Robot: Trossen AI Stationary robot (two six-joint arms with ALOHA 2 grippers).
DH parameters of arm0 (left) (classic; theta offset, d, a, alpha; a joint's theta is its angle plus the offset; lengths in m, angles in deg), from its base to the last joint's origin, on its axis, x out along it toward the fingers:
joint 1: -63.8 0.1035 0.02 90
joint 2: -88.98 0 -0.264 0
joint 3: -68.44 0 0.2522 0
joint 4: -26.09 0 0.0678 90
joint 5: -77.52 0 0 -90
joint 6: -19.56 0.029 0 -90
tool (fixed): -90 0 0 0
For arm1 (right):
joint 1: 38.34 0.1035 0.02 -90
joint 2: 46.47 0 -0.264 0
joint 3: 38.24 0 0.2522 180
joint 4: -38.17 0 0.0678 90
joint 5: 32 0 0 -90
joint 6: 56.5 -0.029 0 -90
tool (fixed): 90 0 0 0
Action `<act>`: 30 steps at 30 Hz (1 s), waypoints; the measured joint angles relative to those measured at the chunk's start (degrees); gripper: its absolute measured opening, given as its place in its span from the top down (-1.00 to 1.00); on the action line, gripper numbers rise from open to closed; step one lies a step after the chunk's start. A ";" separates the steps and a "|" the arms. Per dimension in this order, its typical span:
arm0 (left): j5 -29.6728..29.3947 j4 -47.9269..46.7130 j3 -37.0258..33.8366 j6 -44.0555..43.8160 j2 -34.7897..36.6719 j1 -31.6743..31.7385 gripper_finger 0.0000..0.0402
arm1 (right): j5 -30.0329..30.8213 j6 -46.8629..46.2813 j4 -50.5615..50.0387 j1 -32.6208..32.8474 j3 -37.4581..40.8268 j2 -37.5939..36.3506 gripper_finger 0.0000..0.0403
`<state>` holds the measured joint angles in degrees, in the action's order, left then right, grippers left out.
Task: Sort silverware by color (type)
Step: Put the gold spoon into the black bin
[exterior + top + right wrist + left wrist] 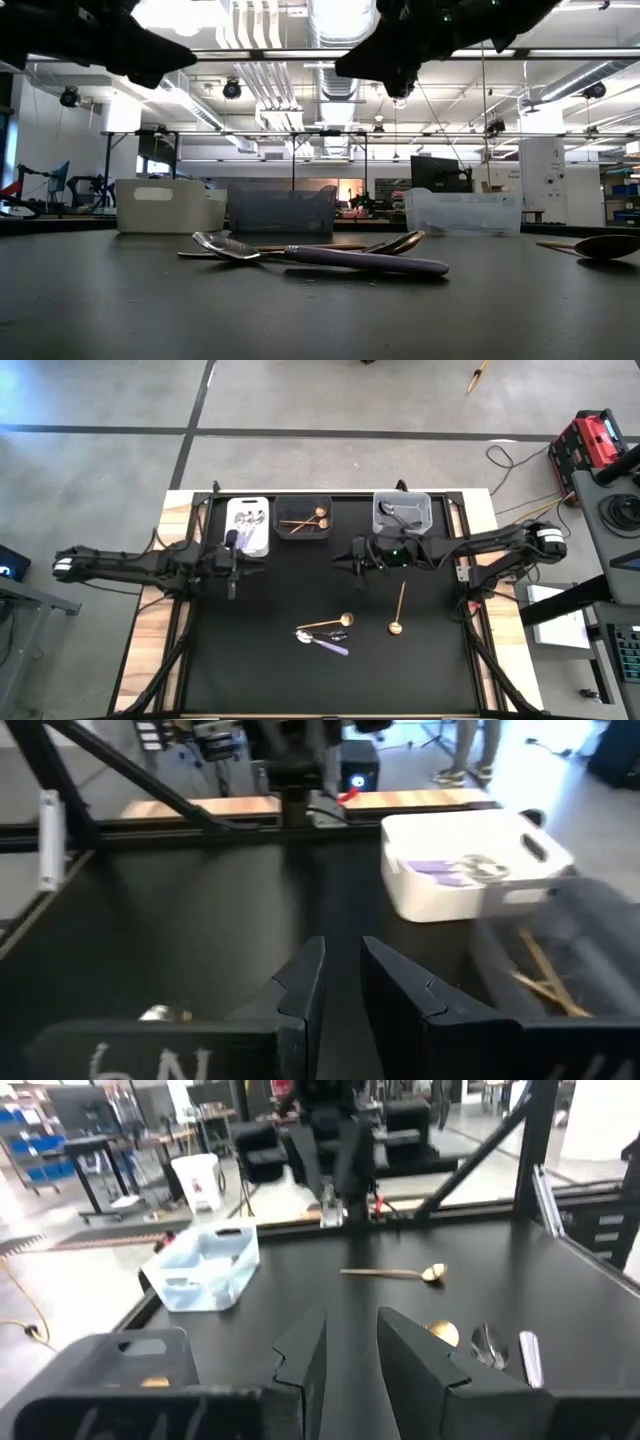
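Both arms hang above the black table (250,660), reaching in from opposite sides near the row of three bins at its far edge. The left gripper (350,1345) hovers just in front of the white bin (248,526); its fingers stand slightly apart with a narrow gap between them and nothing held. The right gripper (342,982) hovers in front of the clear bin (402,513), its fingers likewise a little apart and empty. The white bin holds lilac-handled silverware (455,870); the dark bin (303,518) between the other two holds gold pieces (306,520), and the clear bin holds a dark grey utensil (393,512). Still loose on the table, toward the near middle, lie a lilac-handled spoon (320,257) and a gold spoon (327,623) crossing or touching one another in a small cluster; whether a third piece lies among them cannot be told. A second gold spoon (398,609) lies alone, just to the right of that cluster and apart from it, with its bowl toward the near edge. Neither gripper touches any utensil.
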<state>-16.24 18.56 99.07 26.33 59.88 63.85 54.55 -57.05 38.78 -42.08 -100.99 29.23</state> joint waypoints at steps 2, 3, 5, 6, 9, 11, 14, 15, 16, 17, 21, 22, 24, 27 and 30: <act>-0.06 -0.08 -0.42 0.04 1.66 0.02 0.63 | 0.00 -1.39 0.20 1.42 -0.87 1.36 0.71; -0.06 -0.02 -0.60 0.06 2.23 0.04 0.63 | 0.00 -1.95 0.02 2.09 -1.27 1.96 0.71; -0.11 -0.05 -1.07 0.06 3.10 0.04 0.63 | 0.01 -2.86 0.04 3.50 -2.42 3.50 0.71; -0.11 -0.05 -1.33 0.06 3.36 0.04 0.63 | 0.18 -3.09 0.01 4.18 -2.98 4.18 0.71; -0.19 -0.15 -1.88 0.04 3.54 0.04 0.63 | 0.46 -3.54 -0.73 5.89 -5.15 6.17 0.71; -0.19 -0.08 -1.93 -0.06 3.55 0.04 0.63 | 0.46 -3.91 -1.77 6.89 -6.56 7.27 0.71; -0.19 -0.18 -1.93 -0.14 3.54 0.04 0.63 | 0.48 -6.04 -4.68 7.94 -9.18 8.94 0.71; -0.19 -0.24 -1.93 -0.14 3.56 0.04 0.63 | 0.48 -6.87 -6.11 8.27 -10.06 9.53 0.71; -0.19 -0.23 -1.93 -0.14 3.56 0.04 0.63 | 0.47 -7.84 -7.67 8.53 -11.06 10.10 0.71; -0.19 -0.24 -1.93 -0.14 3.56 0.04 0.63 | 0.48 -9.03 -9.51 8.79 -12.01 10.73 0.71; -0.21 -0.24 -1.93 -0.16 3.54 0.04 0.63 | 0.54 -13.55 -19.43 9.74 -16.52 13.50 0.71; -0.21 -0.25 -1.93 -0.16 3.54 0.04 0.63 | 0.52 -14.94 -22.63 9.96 -17.88 14.21 0.71; -0.21 -0.25 -1.93 -0.16 3.53 0.04 0.63 | 0.50 -18.18 -29.74 10.44 -20.37 15.66 0.71; -0.24 -0.28 -1.93 -0.16 3.48 0.04 0.63 | 0.45 -22.68 -40.35 11.06 -23.67 17.69 0.71; -0.26 -0.26 -1.93 0.12 3.43 0.04 0.63 | 0.42 -28.26 -51.41 11.40 -26.63 19.47 0.71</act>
<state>-16.49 18.30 97.14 26.45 63.31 63.89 54.97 -85.31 -12.63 -30.68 -127.62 48.70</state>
